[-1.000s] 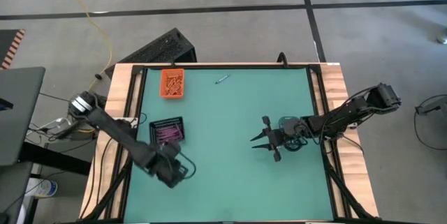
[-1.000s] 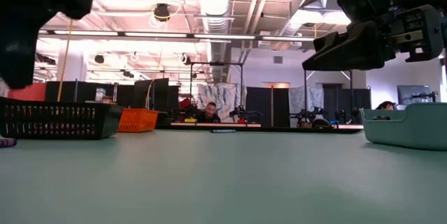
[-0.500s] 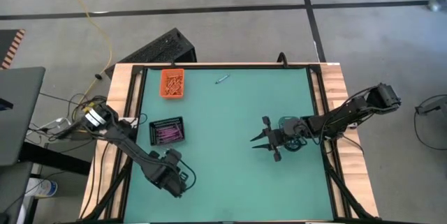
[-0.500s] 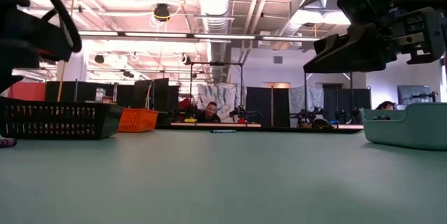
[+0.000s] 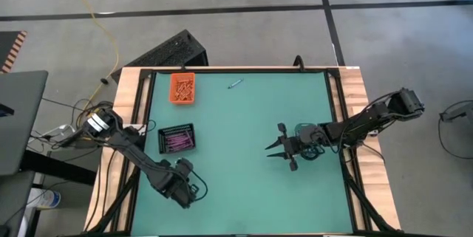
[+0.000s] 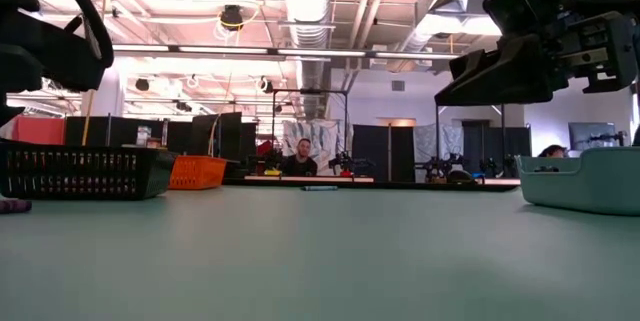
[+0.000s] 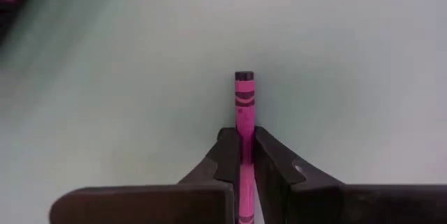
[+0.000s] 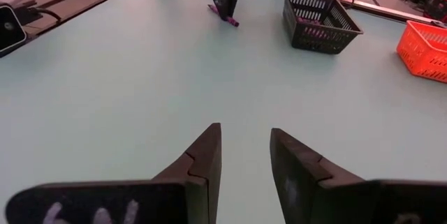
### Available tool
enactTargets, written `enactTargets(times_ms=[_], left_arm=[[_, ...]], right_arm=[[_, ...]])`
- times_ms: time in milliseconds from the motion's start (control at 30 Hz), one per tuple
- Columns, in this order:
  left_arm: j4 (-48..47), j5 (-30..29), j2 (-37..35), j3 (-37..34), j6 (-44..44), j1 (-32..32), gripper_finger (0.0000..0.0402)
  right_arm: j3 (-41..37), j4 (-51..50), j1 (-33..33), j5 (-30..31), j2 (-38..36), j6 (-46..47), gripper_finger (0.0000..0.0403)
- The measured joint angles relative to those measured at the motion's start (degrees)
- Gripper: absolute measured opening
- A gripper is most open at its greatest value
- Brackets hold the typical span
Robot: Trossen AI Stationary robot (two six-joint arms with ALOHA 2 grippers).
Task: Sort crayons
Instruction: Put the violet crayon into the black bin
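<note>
My left gripper [image 5: 185, 191] is near the table's front left, shut on a pink crayon [image 7: 243, 105]. The right wrist view shows the left gripper [image 8: 225, 1] and the crayon [image 8: 231, 20] lying flat on the table. The crayon also shows in the low view [image 6: 12, 204]. My right gripper [image 5: 276, 150] is open and empty above mid-table, right of centre. Pink crayons lie in a black tray [image 5: 177, 139], orange ones in an orange tray [image 5: 182, 88]. A lone blue crayon [image 5: 235, 83] lies on the table near the far edge. My left gripper pinches the pink crayon's shaft [image 7: 243, 155] between its two fingers. The fingers slant down at the table, and the crayon lies across their tips. Its free end [image 7: 244, 79] sticks out past the fingertips, low at the table.
A pale teal tray [image 6: 580, 181] stands at the table's right, under my right arm [image 5: 347, 130]. The black tray [image 6: 80, 171] and orange tray [image 6: 195, 171] stand at the left. A person sits in the room beyond the far edge.
My left arm has swung, and its gripper has gone a little toward the table's near edge, and has just shut on the pink crayon.
</note>
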Motion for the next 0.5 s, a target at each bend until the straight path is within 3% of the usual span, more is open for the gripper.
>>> enactTargets(times_ms=[200,500], left_arm=[[-2.26,-0.34,-2.07,2.36,5.24,2.08,0.0012],[-13.21,-9.90,-12.83,9.02,20.74,9.45,0.0011]], right_arm=[[0.00,0.20,0.00,0.00,0.00,0.00,0.0119],[0.00,0.39,0.00,0.02,0.00,0.00,0.0119]])
